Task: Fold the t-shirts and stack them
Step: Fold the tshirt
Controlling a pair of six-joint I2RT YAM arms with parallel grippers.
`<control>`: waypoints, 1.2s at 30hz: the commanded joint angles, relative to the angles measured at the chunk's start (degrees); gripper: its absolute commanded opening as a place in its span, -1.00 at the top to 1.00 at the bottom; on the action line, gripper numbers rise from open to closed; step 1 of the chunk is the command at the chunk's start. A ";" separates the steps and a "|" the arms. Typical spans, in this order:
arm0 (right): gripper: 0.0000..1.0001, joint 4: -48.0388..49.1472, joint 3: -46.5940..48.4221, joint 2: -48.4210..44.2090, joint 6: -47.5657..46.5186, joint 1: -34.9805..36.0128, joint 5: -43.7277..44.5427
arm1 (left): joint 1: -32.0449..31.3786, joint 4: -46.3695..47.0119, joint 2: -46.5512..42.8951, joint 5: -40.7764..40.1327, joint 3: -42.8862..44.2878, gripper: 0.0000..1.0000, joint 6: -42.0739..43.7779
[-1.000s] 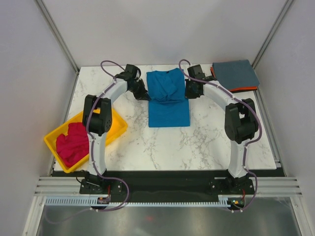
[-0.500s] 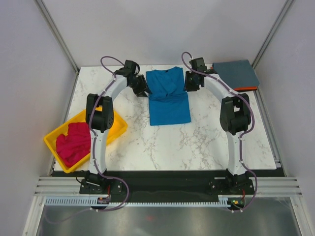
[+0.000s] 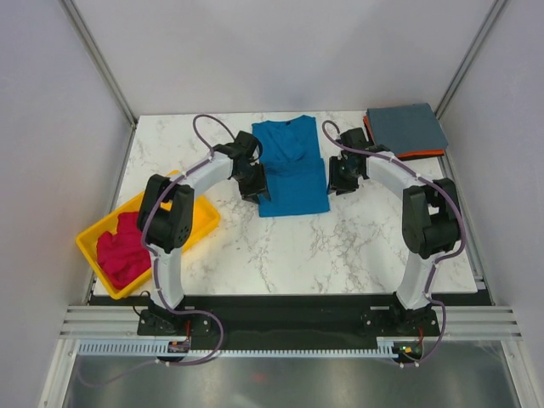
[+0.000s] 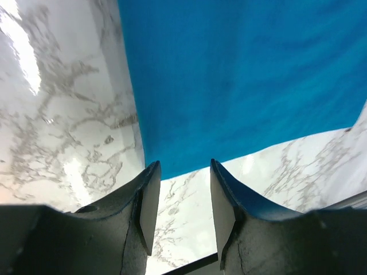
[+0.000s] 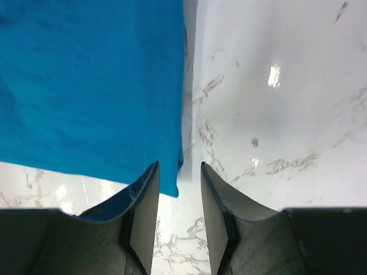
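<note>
the blue t-shirt [image 3: 291, 166] lies flat at the middle of the far half of the marble table [image 3: 340, 246], its sides already turned in to make a long strip with the collar at the far end. the left gripper [image 3: 257, 189] sits at the near left corner of the folded edge and the right gripper [image 3: 337, 180] at the near right corner. both have their fingers spread with nothing between them (each wrist view shows a corner of the folded edge right at the gap).

the step in hand looks like a pinch on both corners, then a fold of the near half up towards the collar. to do it well, each gripper should catch every layer at its corner. the two should then rise together and travel level, so the strip does not skew.

the grey-blue t-shirt [image 3: 408, 127] lies folded on the orange t-shirt [image 3: 421, 154] at the far right corner. the magenta t-shirt [image 3: 123, 246] lies bunched in the yellow tray [image 3: 200, 212].
</note>
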 commanded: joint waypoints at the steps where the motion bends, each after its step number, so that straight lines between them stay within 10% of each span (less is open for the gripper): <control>1: 0.14 3.58 -3.84 -3.56 -2.04 0.11 -3.32 | -0.27 0.96 -3.08 -3.30 -3.97 0.05 0.76; 14: 0.17 9.21 -10.08 -1.54 -1.17 0.64 -5.87 | -0.53 5.00 0.08 -1.64 -7.93 0.12 0.85; 22: 0.83 12.46 -14.47 -3.21 0.68 1.43 -4.91 | -0.80 5.27 -1.94 -0.58 -11.00 0.94 0.85; 36: 1.00 12.37 -29.06 -14.89 4.28 5.73 -0.34 | -4.22 5.18 -13.98 -3.47 -24.62 0.93 -1.87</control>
